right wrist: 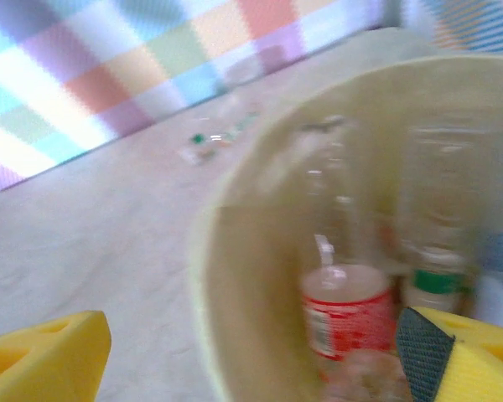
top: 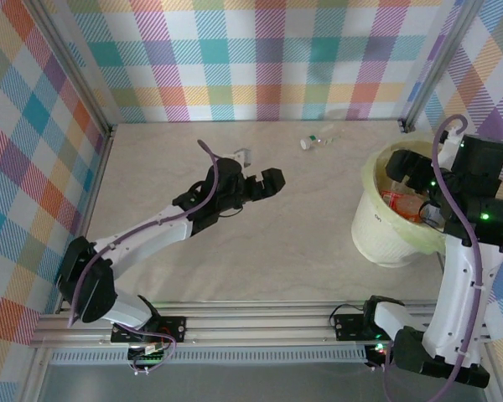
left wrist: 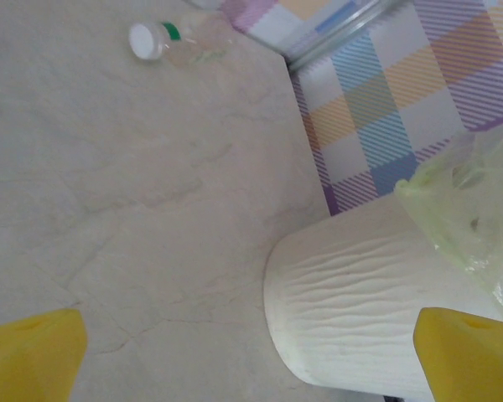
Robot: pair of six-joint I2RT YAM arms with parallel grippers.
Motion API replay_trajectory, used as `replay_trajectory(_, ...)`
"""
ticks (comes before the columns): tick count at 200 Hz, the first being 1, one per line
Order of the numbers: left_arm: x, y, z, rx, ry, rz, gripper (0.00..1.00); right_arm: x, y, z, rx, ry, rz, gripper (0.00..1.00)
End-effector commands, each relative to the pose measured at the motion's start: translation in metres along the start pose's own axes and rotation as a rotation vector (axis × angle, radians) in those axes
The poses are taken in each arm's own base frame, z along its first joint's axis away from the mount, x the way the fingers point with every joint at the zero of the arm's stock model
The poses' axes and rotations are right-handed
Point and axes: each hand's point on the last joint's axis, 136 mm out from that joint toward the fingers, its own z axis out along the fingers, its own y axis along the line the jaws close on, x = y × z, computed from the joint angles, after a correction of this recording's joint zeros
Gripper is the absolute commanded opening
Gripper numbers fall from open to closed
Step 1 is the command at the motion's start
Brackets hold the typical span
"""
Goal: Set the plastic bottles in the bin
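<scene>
The bottle [top: 317, 141] lies flat beyond and right of the open left gripper [top: 258, 170], the nearer one; the right gripper [top: 409, 184], also open, hangs over the bin [top: 377, 243].

The worktop [top: 235, 251] looked like pale, matt, stone-patterned laminate with faint veining. The bin [left wrist: 352, 310] had a cream-white plastic outside, matt and finely rippled, and a thin, crinkled, translucent yellow-green rim [left wrist: 474, 197]. The bottle on the worktop [left wrist: 180, 40] was clear, glossy plastic with a smooth white cap. The bottle in the bin [right wrist: 345, 318] carried a shiny red label. The left end effector [top: 258, 172] and right end effector [right wrist: 251, 360] wore matt yellow pads [left wrist: 33, 356], one with a dark textured patch [right wrist: 423, 347]. The rails [top: 260, 322] were brushed metal. The walls [top: 260, 59] showed a woven-looking plaid.
</scene>
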Motion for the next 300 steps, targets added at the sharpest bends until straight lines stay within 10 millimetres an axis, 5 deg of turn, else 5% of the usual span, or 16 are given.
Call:
replay_trajectory(1,-0.009,0.013,-0.017,-0.065,-0.072,0.02,1.0,-0.009,0.048,-0.008,-0.238,-0.032,0.019,0.89)
replay_trajectory(68,-0.014,0.038,-0.042,-0.166,-0.14,0.004,1.0,0.015,0.142,0.033,-0.521,0.073,-0.092,0.93)
replay_trajectory(114,-0.014,0.053,-0.047,-0.214,-0.16,-0.018,1.0,0.059,0.214,0.076,-0.607,0.199,-0.215,0.94)
replay_trajectory(149,-0.013,0.06,-0.051,-0.239,-0.162,-0.029,1.0,0.085,0.245,0.12,-0.574,0.25,-0.291,0.94)
replay_trajectory(225,-0.013,0.094,-0.081,-0.366,-0.234,-0.084,1.0,0.092,0.253,0.223,-0.414,0.161,-0.234,1.0)
replay_trajectory(300,-0.009,0.11,-0.092,-0.396,-0.255,-0.124,1.0,0.087,0.193,0.336,-0.057,0.073,-0.034,1.0)
